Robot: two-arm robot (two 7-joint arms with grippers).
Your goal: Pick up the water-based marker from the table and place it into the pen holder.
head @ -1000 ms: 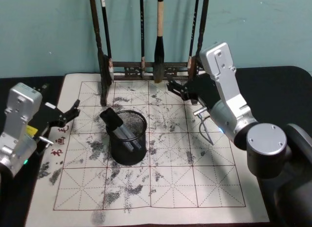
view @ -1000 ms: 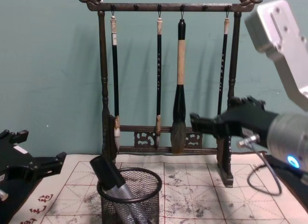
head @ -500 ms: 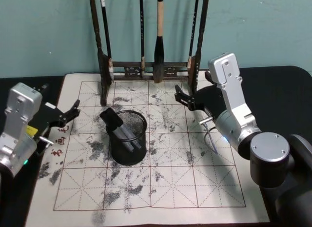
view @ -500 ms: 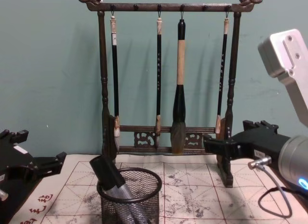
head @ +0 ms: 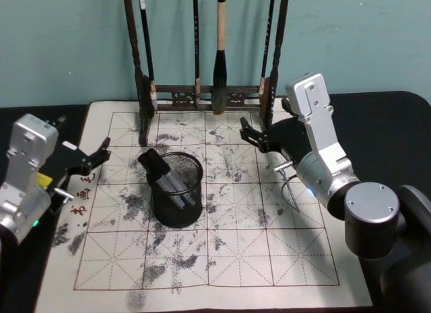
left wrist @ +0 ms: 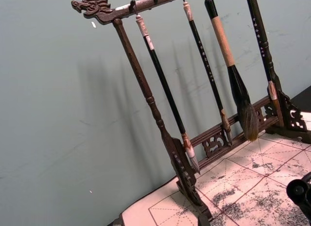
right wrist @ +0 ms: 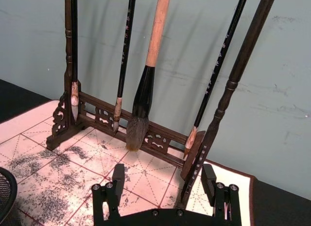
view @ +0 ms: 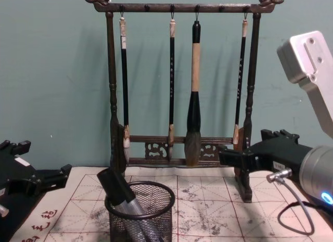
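Observation:
The water-based marker [head: 156, 166], black-capped with a grey barrel, stands tilted inside the black mesh pen holder [head: 178, 204]; its cap pokes above the rim toward my left. The chest view shows the marker [view: 116, 186] leaning in the pen holder [view: 139, 213]. My right gripper [head: 252, 136] hovers open and holding nothing over the mat, right of the holder and near the brush rack's right foot; the right wrist view shows its fingers [right wrist: 118, 180] spread wide. My left gripper [head: 100, 153] stays open at the mat's left edge, apart from the holder.
A tall dark wooden brush rack [head: 202, 94] with several hanging brushes stands at the back of the cream gridded mat [head: 269, 259]. A grey cable [head: 288, 186] loops under my right wrist. The dark tabletop [head: 397, 124] extends to the right.
My right gripper has drawn back to the right and lowered, away from the rack's middle, then nearly stopped. The marker, the holder and my left arm have not moved.

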